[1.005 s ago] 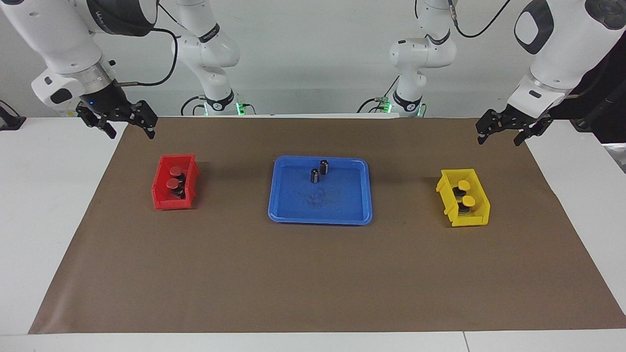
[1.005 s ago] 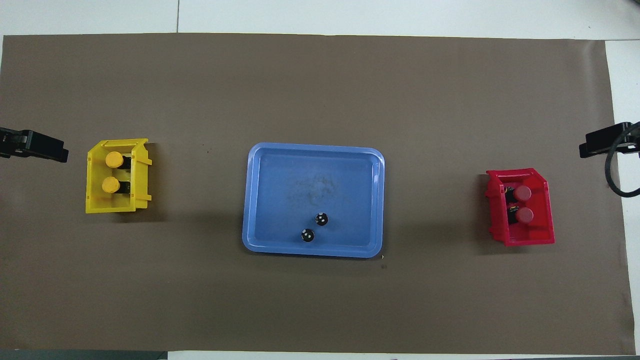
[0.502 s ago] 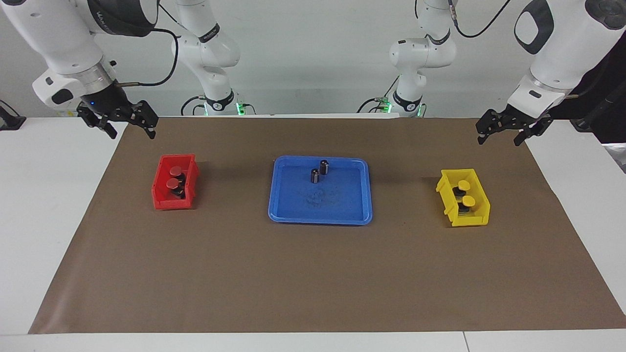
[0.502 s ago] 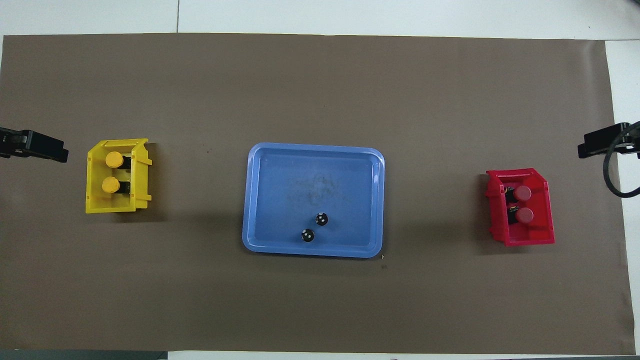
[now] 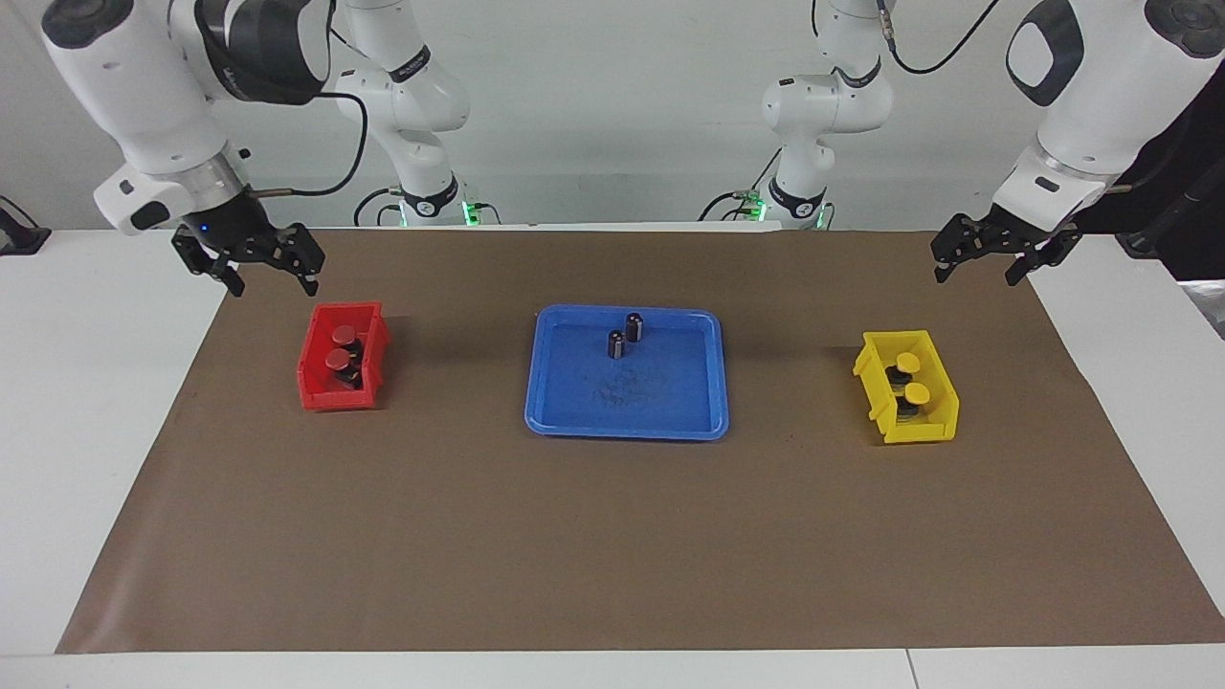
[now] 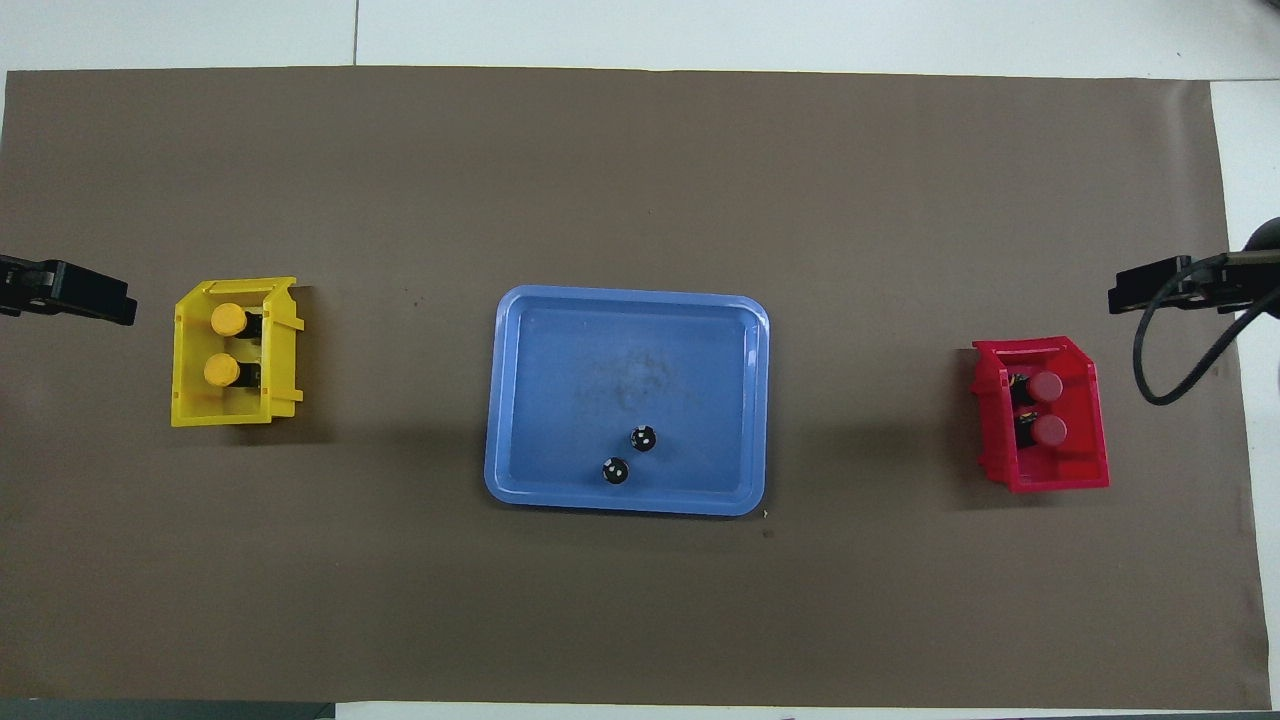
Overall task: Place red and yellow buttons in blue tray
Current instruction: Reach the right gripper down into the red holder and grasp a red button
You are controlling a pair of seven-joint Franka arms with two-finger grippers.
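Right tool (image 5: 271,279), at the upper left of the facing frame, hangs over the brown mat (image 5: 574,536) close to the red bin (image 5: 340,397). Its two fingers are spread wide and hold nothing. Left tool (image 5: 978,270), at the upper right of the same frame, waits over the mat's corner above the yellow bin (image 5: 919,431), likewise spread wide and empty.

Two dark capless cylinders (image 5: 634,325) stand upright and just apart in the strip of the blue tray (image 5: 660,402) nearest the robots. The tray lies flat at the centre of the frame on the bench (image 5: 96,383), and the rest of its floor is bare.

The red buttons (image 5: 337,359) sit inside the red bin at centre left, one just beside the other. The yellow buttons (image 5: 917,392) sit the same way inside the yellow bin at centre right. None of the four is in the tray yet, so I judge the task barely begun.

I expect each button to be light, rigid and not fragile, though the smooth round cap may slip between the fingers. I would close on the cap's rim from above, or on the dark body just under it. The bin walls and the neighbouring button leave little room for spread fingers, so I would bring them in across the bin's open width.
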